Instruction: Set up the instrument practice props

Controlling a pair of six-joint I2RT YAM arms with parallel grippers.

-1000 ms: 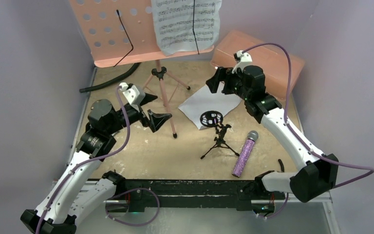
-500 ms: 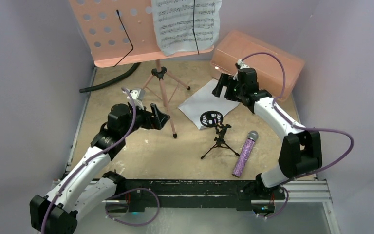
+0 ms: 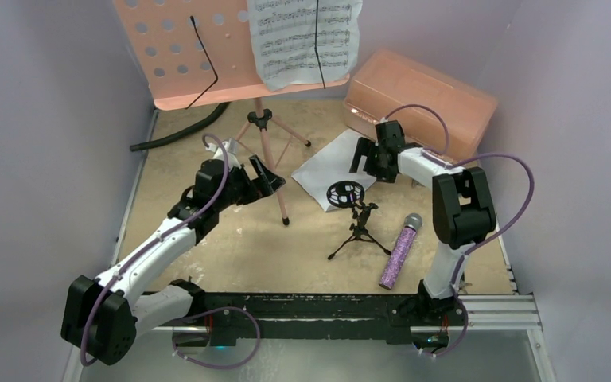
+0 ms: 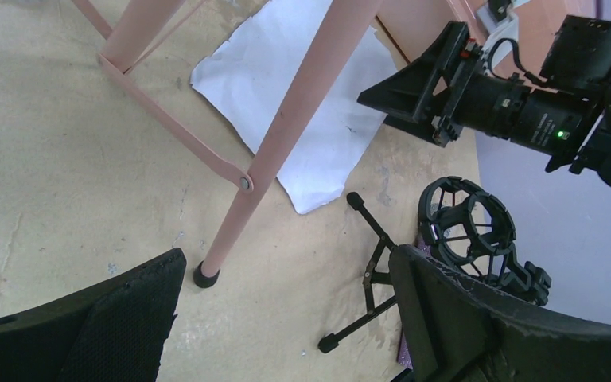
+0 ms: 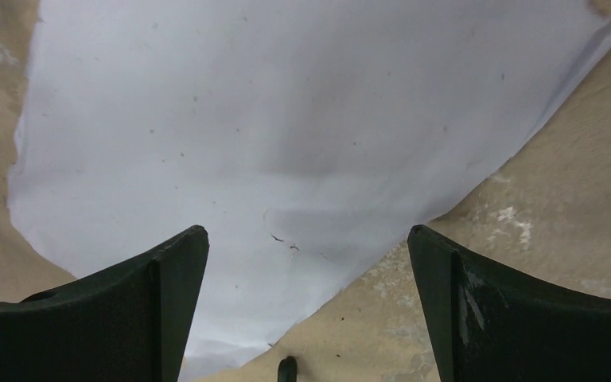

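Note:
The pink perforated music stand (image 3: 191, 52) stands at the back on tripod legs (image 3: 274, 171), with one sheet-music page (image 3: 306, 40) clipped on it. A second white page (image 3: 330, 167) lies flat on the table. The black tripod mic stand with ring mount (image 3: 350, 208) stands mid-table; the purple glitter microphone (image 3: 399, 251) lies to its right. My left gripper (image 3: 264, 179) is open and empty beside the stand's front leg (image 4: 247, 199). My right gripper (image 3: 366, 155) is open and empty just above the flat page's (image 5: 286, 135) edge.
A salmon plastic box (image 3: 422, 99) sits at the back right, right behind my right wrist. A black hose (image 3: 179, 131) lies along the back left. Purple walls close in the table on three sides.
My left gripper moved right and forward to the stand's front leg. My right gripper dropped lower and slightly left, down toward the flat page.

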